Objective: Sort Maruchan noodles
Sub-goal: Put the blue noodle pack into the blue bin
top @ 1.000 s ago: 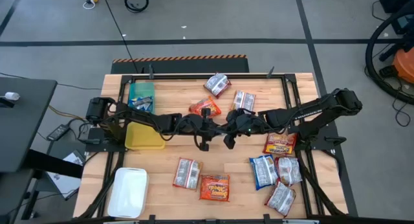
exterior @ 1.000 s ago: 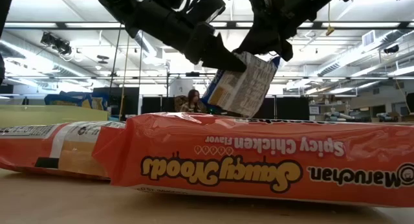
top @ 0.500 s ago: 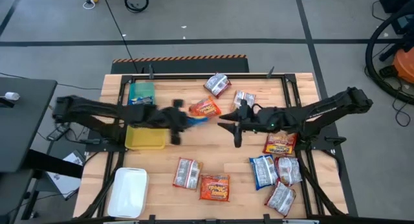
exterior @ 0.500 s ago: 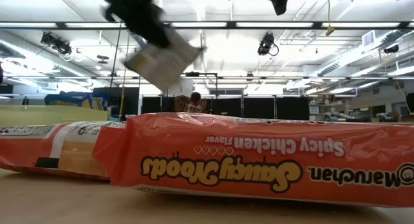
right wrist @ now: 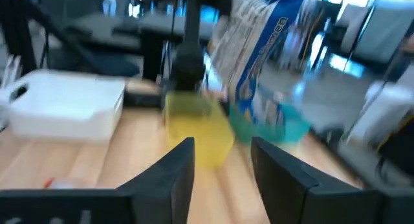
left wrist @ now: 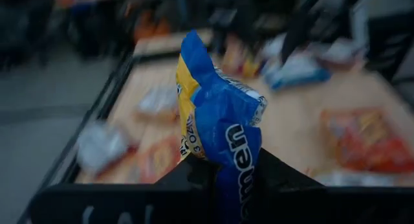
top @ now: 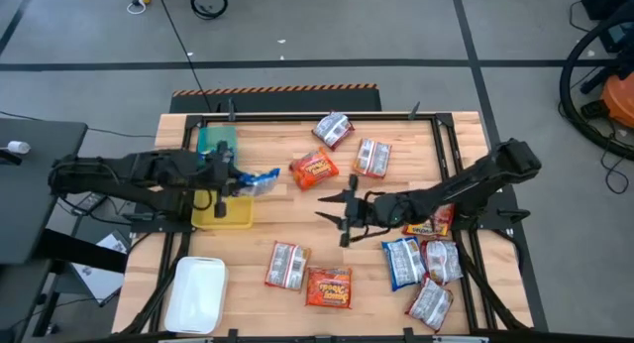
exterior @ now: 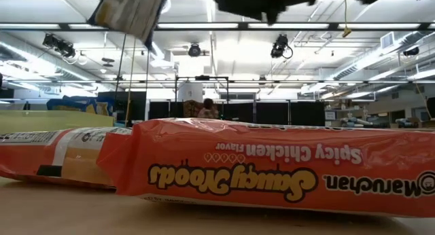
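My left gripper (top: 235,179) is shut on a blue-and-white Maruchan noodle packet (top: 261,181), up in the air over the yellow bin (top: 220,212), next to the teal bin (top: 216,143). The low view shows the packet (exterior: 129,9) high up. My right gripper (top: 330,206) hovers open over the table's middle, with nothing between its fingers (right wrist: 174,172). Other packets lie flat on the wood: an orange one (top: 314,169), silver ones (top: 333,129) (top: 372,156) (top: 286,265), another orange one (top: 328,285). My left gripper pinches one end of the blue packet (left wrist: 228,175) between its two fingers. The fingers come roughly level from the table's left side. The packet (left wrist: 217,114) sticks out ahead of the fingers toward the table's right, crumpled where it is held and lifted clear of bins and table.
A white bin (top: 196,293) stands at the near left corner. Several packets are piled at the near right (top: 426,269), with one more (top: 431,222) under my right arm. An orange packet (exterior: 272,167) lies right before the low camera. Bare wood lies between the two grippers.
Both grippers met at the table's middle on the blue packet. My right gripper has opened and let go, and now sits higher, near where it was. My left gripper has carried the packet toward the table's left edge, to above the yellow bin.
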Available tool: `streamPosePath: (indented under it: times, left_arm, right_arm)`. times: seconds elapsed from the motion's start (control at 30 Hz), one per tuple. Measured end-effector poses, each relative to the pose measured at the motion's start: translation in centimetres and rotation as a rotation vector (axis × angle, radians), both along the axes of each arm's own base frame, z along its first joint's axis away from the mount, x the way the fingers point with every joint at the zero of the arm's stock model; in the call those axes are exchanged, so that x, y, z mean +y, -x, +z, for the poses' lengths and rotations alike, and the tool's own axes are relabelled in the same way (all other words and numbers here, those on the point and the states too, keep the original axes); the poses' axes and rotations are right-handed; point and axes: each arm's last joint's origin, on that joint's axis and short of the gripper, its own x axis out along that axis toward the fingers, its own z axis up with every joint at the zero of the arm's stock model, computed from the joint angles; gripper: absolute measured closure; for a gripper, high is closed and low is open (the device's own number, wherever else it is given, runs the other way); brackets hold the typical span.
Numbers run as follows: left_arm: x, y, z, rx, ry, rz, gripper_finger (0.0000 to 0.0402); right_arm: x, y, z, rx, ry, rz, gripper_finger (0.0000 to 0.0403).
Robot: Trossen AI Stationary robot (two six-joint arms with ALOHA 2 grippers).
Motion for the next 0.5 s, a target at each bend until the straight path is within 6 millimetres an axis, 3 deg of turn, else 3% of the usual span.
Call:
streamPosePath:
  times: [0.27, 0.37, 0.5]
  left_arm:
    - [-0.9, -1.5, -1.2, -0.308, -0.081, -0.125, 0.0347]
    - [-1.0, -2.1, -1.1, -0.394, -0.123, -0.129, 0.0347]
    - [-1.1, -2.6, -0.9, -0.425, -0.198, -0.161, 0.0347]
  right_arm:
    - [-3.3, -3.3, 0.7, -0.104, 0.026, 0.097, 0.0152]
    - [-4.1, -3.3, 1.1, -0.108, 0.075, 0.148, 0.0118]
    - [-4.9, -2.5, 3.4, -0.184, 0.115, 0.247, 0.0088]
